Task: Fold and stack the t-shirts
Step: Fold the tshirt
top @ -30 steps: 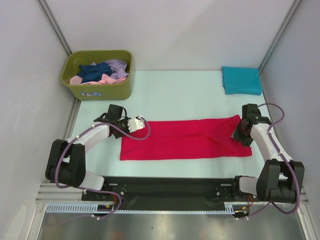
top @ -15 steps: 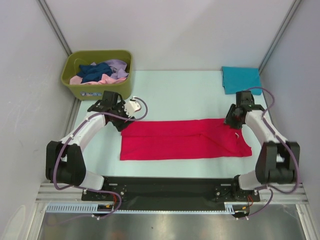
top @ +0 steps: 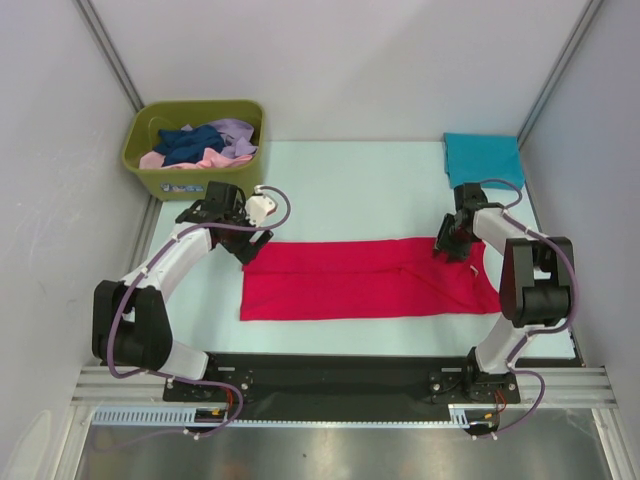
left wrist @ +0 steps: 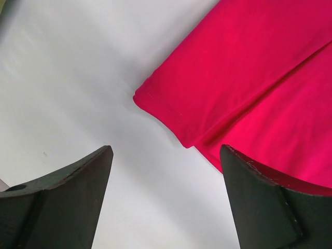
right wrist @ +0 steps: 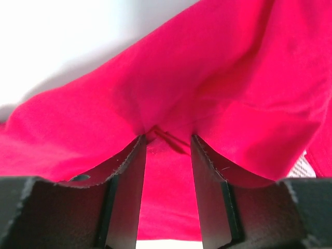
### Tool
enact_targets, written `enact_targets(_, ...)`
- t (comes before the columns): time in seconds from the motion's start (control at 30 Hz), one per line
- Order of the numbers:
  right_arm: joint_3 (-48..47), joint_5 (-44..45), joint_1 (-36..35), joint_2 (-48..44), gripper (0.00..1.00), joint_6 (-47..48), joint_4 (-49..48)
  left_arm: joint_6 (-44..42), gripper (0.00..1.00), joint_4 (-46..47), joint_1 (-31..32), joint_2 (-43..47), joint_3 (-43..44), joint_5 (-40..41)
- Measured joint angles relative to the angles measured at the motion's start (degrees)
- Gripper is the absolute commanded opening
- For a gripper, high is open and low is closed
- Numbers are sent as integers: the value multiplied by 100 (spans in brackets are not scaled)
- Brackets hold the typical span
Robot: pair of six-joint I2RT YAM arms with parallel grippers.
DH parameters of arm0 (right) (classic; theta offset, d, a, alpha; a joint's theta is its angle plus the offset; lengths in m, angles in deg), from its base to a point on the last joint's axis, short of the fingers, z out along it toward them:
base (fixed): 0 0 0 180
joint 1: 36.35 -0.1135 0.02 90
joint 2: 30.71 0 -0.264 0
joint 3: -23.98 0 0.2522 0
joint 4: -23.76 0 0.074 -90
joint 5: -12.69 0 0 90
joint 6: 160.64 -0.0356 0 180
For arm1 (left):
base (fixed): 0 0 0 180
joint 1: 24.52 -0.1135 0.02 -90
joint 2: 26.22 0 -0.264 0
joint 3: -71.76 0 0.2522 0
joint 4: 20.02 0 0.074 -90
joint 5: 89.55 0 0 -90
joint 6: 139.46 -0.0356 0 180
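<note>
Lying lengthwise left-to-right, red t-shirt (top: pixel 360 280); left end effector (left wrist: pixel 165 153) agape; right end effector (right wrist: pixel 167 138) closing on it

Red t-shirt (left wrist: pixel 249 67) cropped at right edge.

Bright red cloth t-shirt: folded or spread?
Partly folded: the bright red cloth t-shirt lies as a long band, layers doubled at one corner.

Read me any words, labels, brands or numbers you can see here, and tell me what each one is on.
The sticker on the front of the olive-green bin: it carries print, but it is too small and blurred to read.
No text shows on the red t-shirt or the teal t-shirt.
Nothing else is readable in any view.
</note>
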Motion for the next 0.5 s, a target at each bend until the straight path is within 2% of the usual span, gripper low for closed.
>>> enact_targets(0.03, 0, 9, 0, 59, 41, 7, -15, 17, 90, 0, 0, 0, 0, 9)
enact_targets(0.13, -22, 7, -2, 199, 14, 79, -72, 96, 90, -2, 0, 0, 0, 11)
enact_targets(0.23, -52, -4, -37, 238, 2, 85, -85, 125, 90, -2, 0, 0, 0, 11)
enact_targets(0.27, -57, 15, -57, 234, 0, 87, -79, 138, 90, -2, 0, 0, 0, 11)
enact_targets(0.5, 24, 339, -310, -151, 0, -46, 149, 140, 90, 2, 0, 0, 0, 13)
